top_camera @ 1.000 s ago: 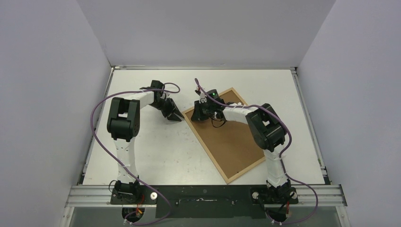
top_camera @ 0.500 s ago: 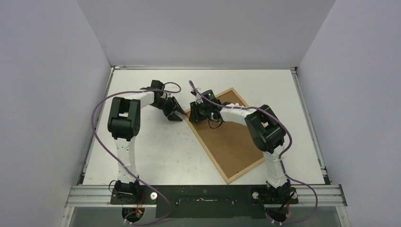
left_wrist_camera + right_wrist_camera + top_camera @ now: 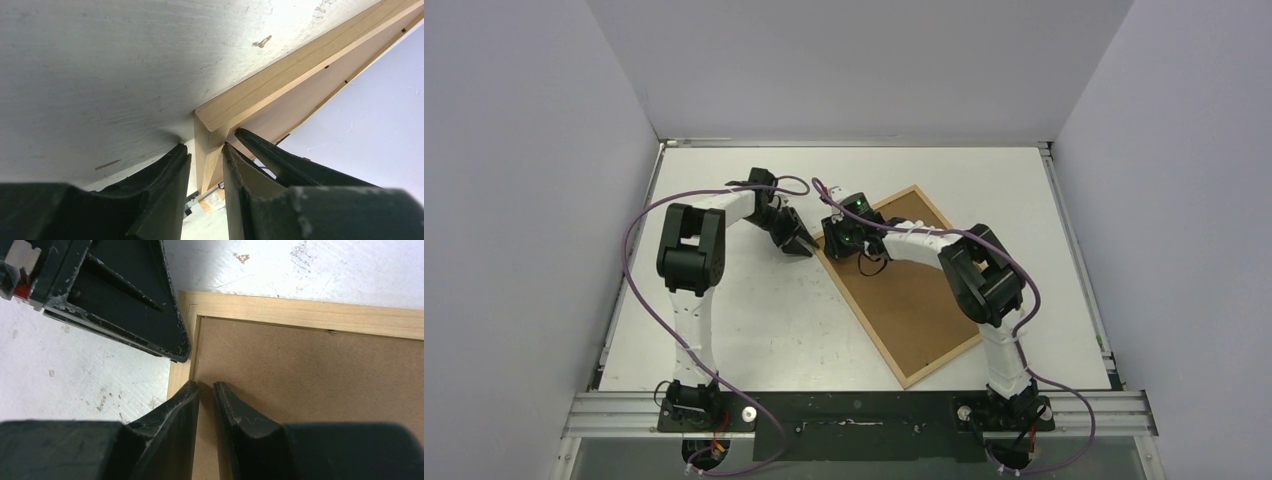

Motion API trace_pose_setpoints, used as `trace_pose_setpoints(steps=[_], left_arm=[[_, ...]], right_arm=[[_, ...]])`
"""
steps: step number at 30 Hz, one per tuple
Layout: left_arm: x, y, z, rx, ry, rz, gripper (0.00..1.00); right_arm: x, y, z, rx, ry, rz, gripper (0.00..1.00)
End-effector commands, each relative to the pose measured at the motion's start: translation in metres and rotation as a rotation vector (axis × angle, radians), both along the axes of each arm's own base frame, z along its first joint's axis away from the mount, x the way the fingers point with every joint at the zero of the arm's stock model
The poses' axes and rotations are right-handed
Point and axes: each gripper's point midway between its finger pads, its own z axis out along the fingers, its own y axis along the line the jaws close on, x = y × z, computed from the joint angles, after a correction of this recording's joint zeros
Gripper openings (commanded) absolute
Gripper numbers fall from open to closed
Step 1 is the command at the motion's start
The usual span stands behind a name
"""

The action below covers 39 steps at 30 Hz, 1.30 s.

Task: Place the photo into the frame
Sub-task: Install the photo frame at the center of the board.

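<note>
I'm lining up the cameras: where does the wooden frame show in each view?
Top external: the frame lies tilted, right of centre.
Left wrist: the frame's corner sits at centre, a strip running upper right.
Right wrist: its corner is upper centre, a strip along the top.
Shared landmark: the left hand at that corner.

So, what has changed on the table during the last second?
The right claw turned a little over the backing panel at the corner of the frame, near the left claw, which hardly moved. Frame and panel stayed put; no new hold is visible.
</note>
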Motion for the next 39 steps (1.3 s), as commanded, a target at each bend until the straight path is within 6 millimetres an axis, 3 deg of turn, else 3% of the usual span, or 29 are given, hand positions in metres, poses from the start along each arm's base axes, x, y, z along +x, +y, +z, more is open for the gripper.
trace_pose_setpoints(steps=[1,11,20,28,32,36,39], left_arm=[[-0.028,0.028,-0.063,0.228,0.096,-0.039,0.31],[-0.031,0.033,-0.071,0.254,0.114,-0.045,0.30],[-0.037,0.038,-0.082,0.284,0.137,-0.054,0.24],[-0.036,0.039,-0.082,0.285,0.135,-0.052,0.24],[-0.016,0.029,-0.061,0.200,0.037,-0.045,0.25],[0.027,0.023,-0.009,0.104,-0.178,-0.058,0.33],[0.054,0.026,0.021,0.097,-0.315,-0.101,0.42]], right_arm=[[-0.070,-0.099,-0.120,-0.419,0.277,-0.026,0.25],[-0.069,-0.093,-0.100,-0.300,0.305,-0.057,0.32],[-0.063,-0.106,-0.075,-0.361,0.227,-0.047,0.28],[-0.063,-0.093,-0.066,-0.318,0.214,-0.016,0.31],[-0.040,-0.092,-0.045,-0.196,0.208,-0.180,0.33],[-0.010,-0.107,0.006,-0.050,0.179,-0.398,0.34],[0.005,-0.130,0.043,-0.014,0.155,-0.543,0.35]])
